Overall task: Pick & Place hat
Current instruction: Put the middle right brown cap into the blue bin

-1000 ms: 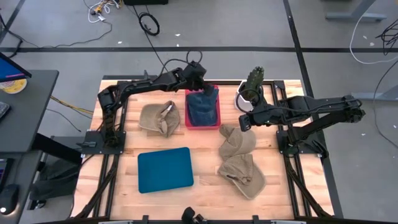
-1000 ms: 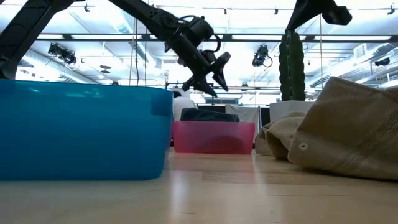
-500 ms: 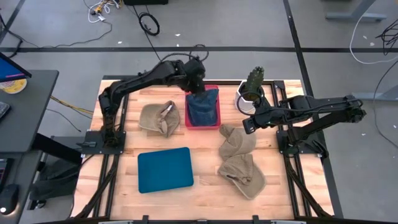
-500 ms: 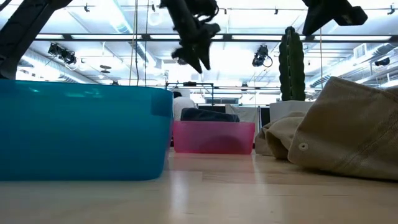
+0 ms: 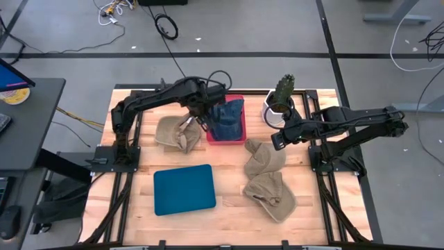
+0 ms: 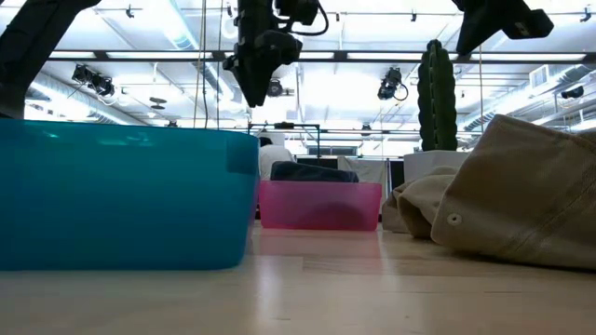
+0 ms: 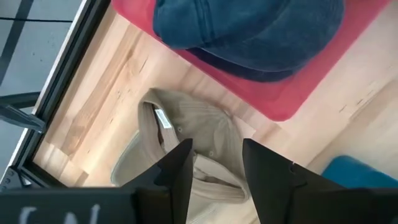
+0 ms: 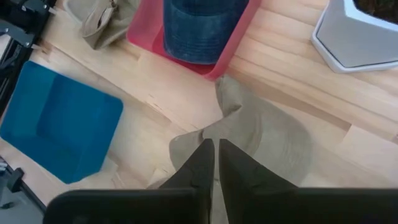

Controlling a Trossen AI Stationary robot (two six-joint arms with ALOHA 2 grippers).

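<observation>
On the left of the wooden counter (image 5: pixel 229 215), a teal bin (image 5: pixel 184 189) sits near the front edge. Behind it lies a tan hat (image 5: pixel 176 132), crumpled, just beside the red bin (image 5: pixel 210 136). The left arm reaches in from the counter's left rear corner, elbow raised, and its forearm angles down so that the left hand (image 5: pixel 201 117) hangs above the gap between that tan hat and the red bin. In the left wrist view its two dark fingers (image 7: pixel 177 171) stand apart with nothing between them, pointing down at the tan hat. In the low view this hand hangs high above the bins.

The red bin holds a blue denim hat (image 5: pixel 227 118), which fills most of it.

Right of the red bin, two more tan hats (image 5: pixel 263 158) lie one in front of the other, touching. A cactus in a white pot (image 5: pixel 279 104) stands at the rear. The right arm stretches in high from the right edge, nearly straight, and the right hand (image 5: pixel 276 138) hovers over the rear one of those hats, fingers (image 8: pixel 200 163) drawn together and empty.
</observation>
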